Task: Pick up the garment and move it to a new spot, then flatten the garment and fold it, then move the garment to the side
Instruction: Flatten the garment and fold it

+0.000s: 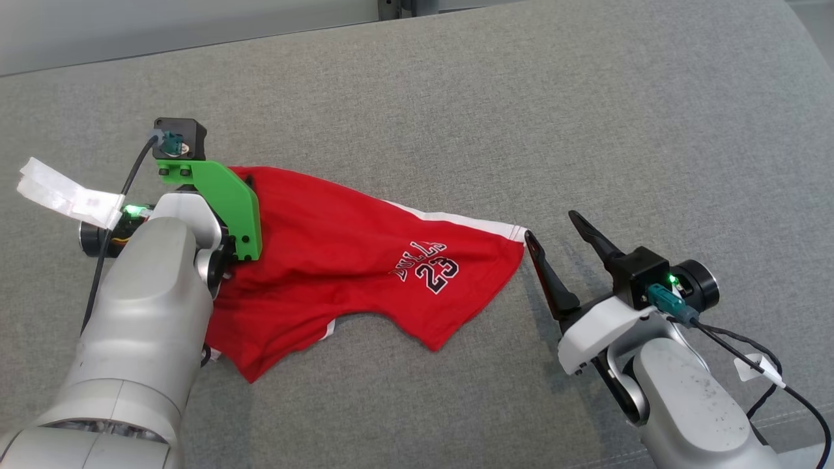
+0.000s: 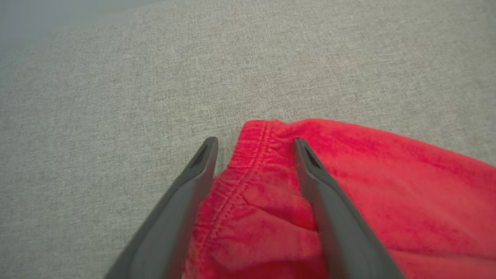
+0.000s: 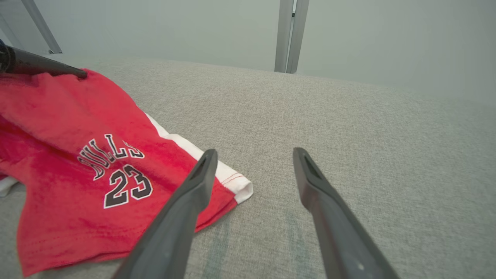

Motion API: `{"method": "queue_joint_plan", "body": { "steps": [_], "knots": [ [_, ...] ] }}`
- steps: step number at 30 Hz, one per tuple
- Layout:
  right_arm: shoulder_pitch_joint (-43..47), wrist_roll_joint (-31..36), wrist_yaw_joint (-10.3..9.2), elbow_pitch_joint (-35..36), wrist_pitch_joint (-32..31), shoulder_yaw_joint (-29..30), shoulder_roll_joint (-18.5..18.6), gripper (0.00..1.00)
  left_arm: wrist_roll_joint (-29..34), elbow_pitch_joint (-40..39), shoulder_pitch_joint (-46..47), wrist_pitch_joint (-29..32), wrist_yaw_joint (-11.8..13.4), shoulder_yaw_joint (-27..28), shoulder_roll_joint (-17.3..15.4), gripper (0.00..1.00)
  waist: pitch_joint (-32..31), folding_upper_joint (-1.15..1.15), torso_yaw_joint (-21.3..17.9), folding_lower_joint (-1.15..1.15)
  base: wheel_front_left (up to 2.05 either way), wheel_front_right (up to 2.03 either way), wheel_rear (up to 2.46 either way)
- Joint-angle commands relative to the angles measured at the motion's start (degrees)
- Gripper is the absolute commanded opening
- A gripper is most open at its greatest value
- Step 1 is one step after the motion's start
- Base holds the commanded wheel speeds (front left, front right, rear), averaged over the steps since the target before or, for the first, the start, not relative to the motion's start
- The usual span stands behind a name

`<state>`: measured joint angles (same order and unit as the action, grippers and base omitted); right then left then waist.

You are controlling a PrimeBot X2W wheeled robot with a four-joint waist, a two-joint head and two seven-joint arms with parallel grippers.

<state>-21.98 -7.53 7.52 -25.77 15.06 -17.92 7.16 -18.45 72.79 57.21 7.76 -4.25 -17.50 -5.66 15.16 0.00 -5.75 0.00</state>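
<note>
Bulls shorts (image 1: pixel 339 260): light, limp (judged; grip waistband (image 2: pixel 248 166), hem corner (image 3: pixel 236 185)).
Left gripper (image 2: pixel 254 142): jaws wide, astride waistband, unclosed.
Right gripper (image 3: pixel 252 152): jaws wide, empty.

The garment (image 1: pixel 339 260) lies spread on the cushion (image 1: pixel 586 130), left of its middle. The left pincer (image 2: pixel 254 145) is at the garment's left end, fingers apart astride the hem, one over cloth, one over cushion. The right pincer (image 1: pixel 549 223), fingers apart, sits just right of the garment's right corner.
</note>
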Motion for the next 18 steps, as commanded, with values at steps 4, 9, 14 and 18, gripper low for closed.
{"method": "queue_joint_plan", "body": {
  "steps": [4,9,14,18],
  "knots": [
    [-1.04,-0.31,-0.06,0.08,0.17,-0.17,0.14,1.0,0.38,0.51,-0.8,0.32,0.46,-0.81,-0.47,1.0,0.91,0.0,-0.5,0.0,0.0,0.0,0.0],
    [-1.37,-0.27,-0.06,-0.04,0.17,-0.12,-0.05,1.0,0.6,0.74,-0.96,-0.01,0.2,-1.6,-0.7,0.19,1.72,0.0,-0.64,0.0,0.0,0.0,0.0],
    [-0.82,-0.21,-0.06,-0.27,0.17,0.65,-0.29,1.0,0.48,0.58,-1.26,-3.84,-0.52,-2.18,-0.46,0.0,1.49,0.0,0.17,0.0,0.0,0.0,0.0],
    [0.78,-0.47,-0.06,-0.94,0.17,1.7,-0.21,1.0,-0.12,-0.33,-1.48,-8.69,-1.15,-2.43,0.47,0.0,-0.6,0.0,1.91,0.0,0.0,0.0,0.0]
  ]
}}
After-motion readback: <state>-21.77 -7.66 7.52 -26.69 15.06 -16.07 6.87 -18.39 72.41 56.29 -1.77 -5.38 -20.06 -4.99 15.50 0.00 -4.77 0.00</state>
